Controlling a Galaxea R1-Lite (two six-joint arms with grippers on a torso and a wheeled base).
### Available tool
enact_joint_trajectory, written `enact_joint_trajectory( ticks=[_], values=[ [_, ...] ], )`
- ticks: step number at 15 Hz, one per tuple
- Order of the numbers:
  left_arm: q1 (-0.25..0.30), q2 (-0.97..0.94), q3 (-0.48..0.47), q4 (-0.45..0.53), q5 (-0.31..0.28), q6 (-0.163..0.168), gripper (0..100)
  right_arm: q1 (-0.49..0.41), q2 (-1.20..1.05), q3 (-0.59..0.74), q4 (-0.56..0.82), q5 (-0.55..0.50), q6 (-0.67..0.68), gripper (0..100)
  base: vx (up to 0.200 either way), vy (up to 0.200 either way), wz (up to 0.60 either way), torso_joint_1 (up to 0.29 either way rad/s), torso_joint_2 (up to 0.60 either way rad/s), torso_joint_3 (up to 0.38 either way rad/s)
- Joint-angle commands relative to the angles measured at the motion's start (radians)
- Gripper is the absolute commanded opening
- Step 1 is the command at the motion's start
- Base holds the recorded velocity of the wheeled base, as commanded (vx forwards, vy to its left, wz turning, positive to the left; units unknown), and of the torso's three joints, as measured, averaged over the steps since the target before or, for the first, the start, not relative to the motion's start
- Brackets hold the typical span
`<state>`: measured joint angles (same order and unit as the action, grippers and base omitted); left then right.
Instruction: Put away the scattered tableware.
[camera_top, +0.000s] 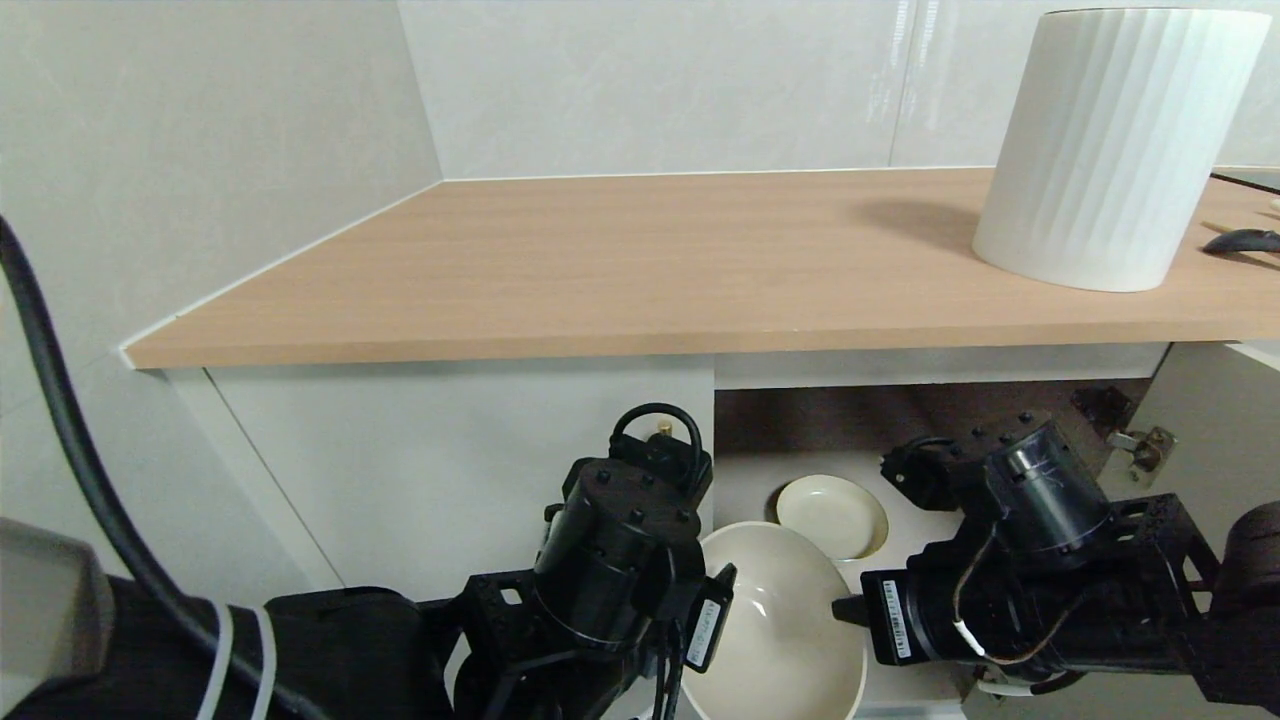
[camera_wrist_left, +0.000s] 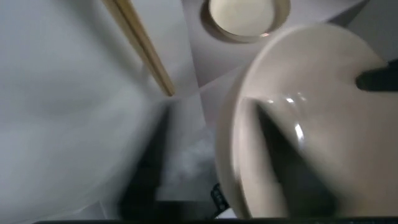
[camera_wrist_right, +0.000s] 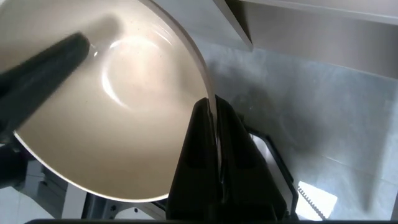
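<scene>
Bowl (camera_top: 785, 630) is cut off by the head view's lower edge, and both arms cover its side rims. Left gripper (camera_top: 715, 600) is at the bowl's 9 o'clock rim; its jaws are open, so it's not clamped. Right gripper (camera_wrist_right: 214, 143) is at the 3 o'clock rim, pinched closed on the bowl's edge, rim running between the jaws. Bowl is cream, tilted, off the shelf, in front of the open cabinet (camera_top: 740, 490).

Small dish (camera_top: 832, 515) lies flat inside the cabinet at the bowl's 12 o'clock; its near edge is hidden behind the bowl rim. Door hinge (camera_top: 1140, 445) is at 2 o'clock from the dish. Countertop (camera_top: 600, 270) runs above. White ribbed container (camera_top: 1110, 150) stands on it at 2 o'clock. Dark object (camera_top: 1245, 240) at its 3 o'clock is cut off and unidentifiable.
</scene>
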<state>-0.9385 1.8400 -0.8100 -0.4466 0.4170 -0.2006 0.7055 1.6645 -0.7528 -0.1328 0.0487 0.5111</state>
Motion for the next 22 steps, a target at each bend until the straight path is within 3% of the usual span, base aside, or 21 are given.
enact_joint_trajectory(
  ticks=[1,3,10,17,22],
  values=[
    [0.000,-0.018,0.000,-0.004,0.011,0.000,100,0.000,0.005,0.001,0.001,-0.001,0.000,0,0.000,0.000,0.00,0.000,0.00,0.000],
    [0.000,-0.059,0.005,-0.006,0.016,0.000,100,-0.008,0.023,0.001,0.010,-0.036,0.004,0,0.000,0.000,0.00,0.000,0.00,0.000],
    [-0.029,-0.070,0.035,-0.011,0.014,0.000,100,-0.169,0.138,-0.011,-0.097,-0.122,0.026,0,0.000,0.000,0.00,0.000,0.00,0.000],
    [-0.029,-0.070,0.034,-0.011,0.014,0.000,100,-0.348,0.308,-0.145,-0.099,-0.145,0.023,0,0.000,0.000,0.00,0.000,0.00,0.000],
    [-0.029,-0.070,0.034,-0.011,0.014,0.000,100,-0.411,0.425,-0.269,-0.099,-0.147,0.024,0,0.000,0.000,0.00,0.000,0.00,0.000]
  ],
)
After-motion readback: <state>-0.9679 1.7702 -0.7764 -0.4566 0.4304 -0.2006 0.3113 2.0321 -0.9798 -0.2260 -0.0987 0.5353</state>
